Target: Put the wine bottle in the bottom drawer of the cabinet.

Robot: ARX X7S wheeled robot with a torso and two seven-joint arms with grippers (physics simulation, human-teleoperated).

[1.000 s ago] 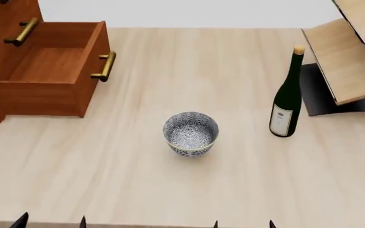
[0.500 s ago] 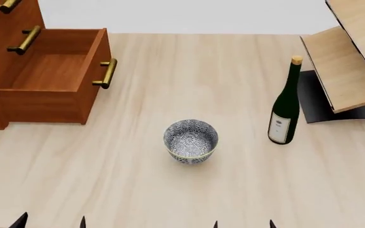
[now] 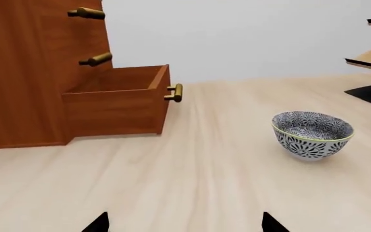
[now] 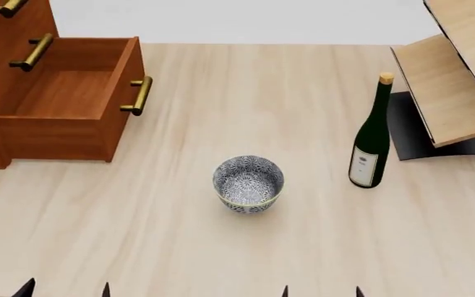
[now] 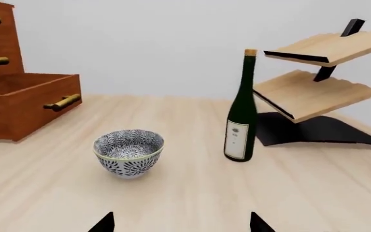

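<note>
Showing only as dark fingertips at the near edge of the head view, the left gripper (image 4: 64, 288) and the right gripper (image 4: 321, 291) both hover low over the near part of the table (image 4: 221, 247); each pair of tips stands well apart, holding nothing, and the arms are cut off below the frame. Farther in, a blue-and-white patterned bowl (image 4: 248, 184) sits upright mid-table, between the two sides. Right of it and a little farther, the wine bottle (image 4: 370, 137) stands upright, its long axis vertical and its cork end up, white label facing the robot; in the left wrist view only a sliver of it shows at the picture's edge. Just beyond the bottle stands a pale slanted rack (image 4: 452, 80) on a dark base, partly out of frame. At far left, the bottom drawer (image 4: 64, 102) of the cabinet (image 4: 7, 74) is pulled open, its brass handle toward the bottle.
</note>
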